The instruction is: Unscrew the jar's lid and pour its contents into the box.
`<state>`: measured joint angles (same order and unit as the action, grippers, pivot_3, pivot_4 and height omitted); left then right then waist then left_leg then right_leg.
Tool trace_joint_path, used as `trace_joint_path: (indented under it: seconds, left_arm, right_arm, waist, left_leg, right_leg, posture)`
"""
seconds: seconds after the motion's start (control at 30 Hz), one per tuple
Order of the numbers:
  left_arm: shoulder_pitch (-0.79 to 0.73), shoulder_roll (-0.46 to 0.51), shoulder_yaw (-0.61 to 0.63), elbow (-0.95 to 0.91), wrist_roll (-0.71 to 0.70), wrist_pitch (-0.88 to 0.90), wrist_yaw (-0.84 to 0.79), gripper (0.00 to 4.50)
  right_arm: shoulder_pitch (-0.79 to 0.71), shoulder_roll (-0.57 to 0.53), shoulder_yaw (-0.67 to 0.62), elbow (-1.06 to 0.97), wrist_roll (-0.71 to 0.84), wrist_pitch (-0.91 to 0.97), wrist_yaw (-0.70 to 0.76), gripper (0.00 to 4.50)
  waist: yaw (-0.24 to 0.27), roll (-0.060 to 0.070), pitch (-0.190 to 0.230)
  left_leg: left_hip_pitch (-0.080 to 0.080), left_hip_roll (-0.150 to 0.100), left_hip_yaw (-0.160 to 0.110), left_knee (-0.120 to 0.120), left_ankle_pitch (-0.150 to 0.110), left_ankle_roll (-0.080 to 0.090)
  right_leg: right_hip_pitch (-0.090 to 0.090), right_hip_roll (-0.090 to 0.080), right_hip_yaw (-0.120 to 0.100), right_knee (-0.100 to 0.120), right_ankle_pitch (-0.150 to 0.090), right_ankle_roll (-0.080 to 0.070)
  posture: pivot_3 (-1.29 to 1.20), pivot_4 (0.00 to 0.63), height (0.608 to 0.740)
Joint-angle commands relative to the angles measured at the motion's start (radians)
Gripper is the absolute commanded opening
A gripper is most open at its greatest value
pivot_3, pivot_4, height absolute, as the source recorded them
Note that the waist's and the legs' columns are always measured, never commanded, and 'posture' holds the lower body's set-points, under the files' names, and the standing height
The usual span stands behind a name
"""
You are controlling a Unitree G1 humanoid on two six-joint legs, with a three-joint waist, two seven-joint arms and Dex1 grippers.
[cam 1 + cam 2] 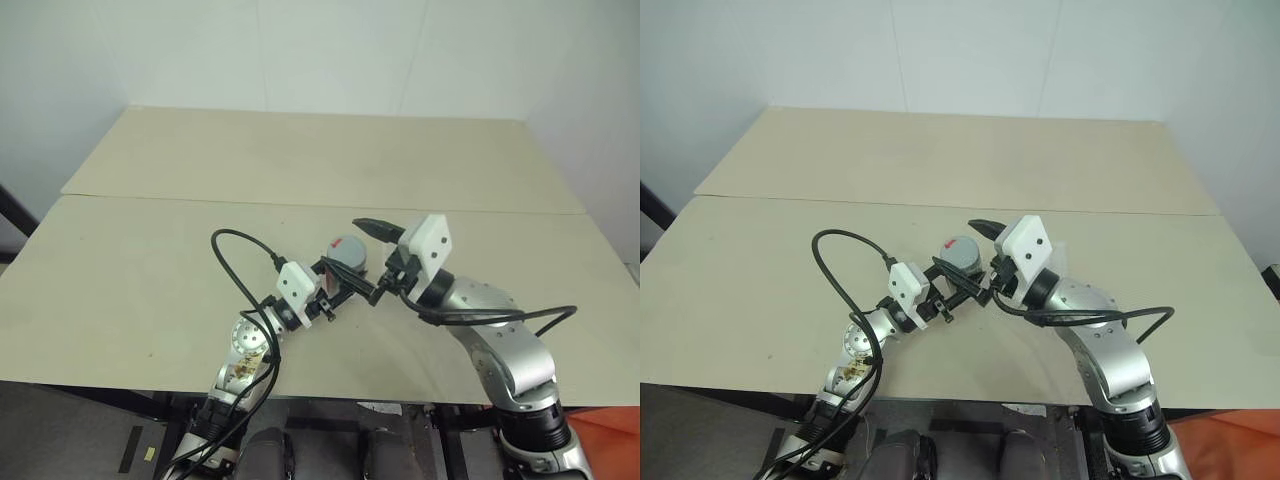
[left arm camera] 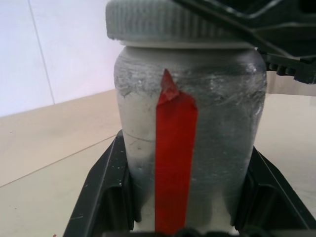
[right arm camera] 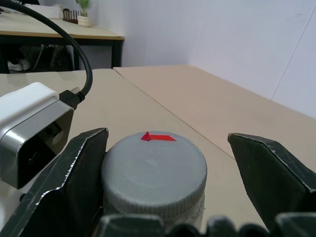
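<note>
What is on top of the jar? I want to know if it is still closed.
A grey lid with a red mark caps the jar. The contents are hidden by the jar's wall and the lid.

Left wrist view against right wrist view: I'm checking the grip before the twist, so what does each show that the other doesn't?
The left wrist view shows the silvery-grey cylindrical jar side-on, a red tape strip running up its wall, clamped between the left gripper's black fingers.

The right wrist view shows the round grey lid from above, a red mark at its far edge, with the right gripper open around it: one finger close against the lid, the other standing clear.

Both show the ribbed lid on the jar and the beige table.
</note>
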<state>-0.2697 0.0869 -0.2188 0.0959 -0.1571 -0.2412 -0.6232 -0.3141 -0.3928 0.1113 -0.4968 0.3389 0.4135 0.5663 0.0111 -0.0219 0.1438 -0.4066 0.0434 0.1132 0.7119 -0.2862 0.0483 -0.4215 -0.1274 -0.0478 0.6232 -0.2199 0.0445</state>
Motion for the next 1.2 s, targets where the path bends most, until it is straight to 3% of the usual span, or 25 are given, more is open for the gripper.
trace_joint_path:
  seconds: [0.03,1.2]
  left_arm:
    - [0.0,-0.001,-0.004,-0.029,-0.002,-0.024,-0.002,1.99]
    - [-0.003,0.001,-0.002,-0.012,-0.003,-0.035,-0.019,1.99]
  right_arm:
    - [0.012,-0.021,-0.056,-0.028,0.005,-0.027,-0.002,4.45]
    - [0.158,-0.165,-0.196,-0.078,0.06,-0.032,0.059,4.45]
  waist:
    - [0.0,0.0,0.0]
    - [0.002,0.0,0.0]
  left_leg:
    - [0.0,0.0,0.0,0.0,0.0,0.0]
    - [0.0,0.0,0.0,0.0,0.0,0.0]
  right_leg:
    - [0.0,0.0,0.0,0.0,0.0,0.0]
    - [0.0,0.0,0.0,0.0,0.0,0.0]
  posture:
    - [0.0,0.15,0.74]
    - [0.0,0.15,0.74]
